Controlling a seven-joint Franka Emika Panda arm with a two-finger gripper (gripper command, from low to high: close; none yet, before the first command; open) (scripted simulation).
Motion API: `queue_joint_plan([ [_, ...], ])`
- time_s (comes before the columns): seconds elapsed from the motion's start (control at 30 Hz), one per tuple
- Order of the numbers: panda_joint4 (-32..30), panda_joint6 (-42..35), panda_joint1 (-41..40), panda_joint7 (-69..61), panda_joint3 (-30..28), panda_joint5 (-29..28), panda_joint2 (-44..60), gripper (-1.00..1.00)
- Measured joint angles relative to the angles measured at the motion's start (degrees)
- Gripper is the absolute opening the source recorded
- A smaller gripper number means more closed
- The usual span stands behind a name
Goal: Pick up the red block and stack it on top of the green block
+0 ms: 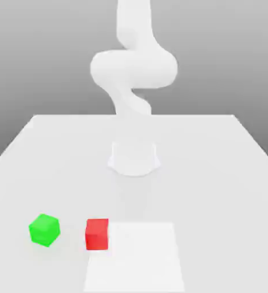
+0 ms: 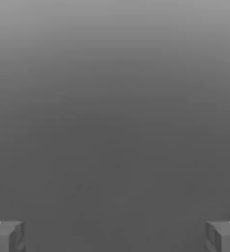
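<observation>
The red block (image 1: 97,234) rests on the white table (image 1: 216,171) near its front edge, a little to the exterior view's left of centre. The green block (image 1: 44,230) sits on the table further to that view's left, a short gap away from the red one and turned at an angle. The white arm (image 1: 133,68) rises from its round base (image 1: 134,158) at mid-table and curls high above both blocks. In the hand view my gripper (image 2: 115,237) is open, its two grey fingertips (image 2: 6,236) far apart with nothing between them and only plain grey background beyond.
A brighter white rectangular patch (image 1: 135,257) lies at the front of the table, right beside the red block on the exterior view's right. The table's edges run off to both sides and at the back.
</observation>
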Motion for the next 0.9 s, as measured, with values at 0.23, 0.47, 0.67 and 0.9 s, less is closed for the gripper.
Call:
queue_joint_plan([
  [0.23,-9.4,9.3,-1.1,-4.0,-3.2,-1.3,15.1,0.00],
  [0.47,-18.6,18.5,-2.2,-8.9,-6.7,-1.4,30.0,0.00],
  [0.67,-24.6,26.7,-3.6,-14.2,-7.9,1.3,42.6,0.00],
  [0.9,-23.4,36.7,-6.8,-18.5,-3.4,6.9,54.6,-1.00],
])
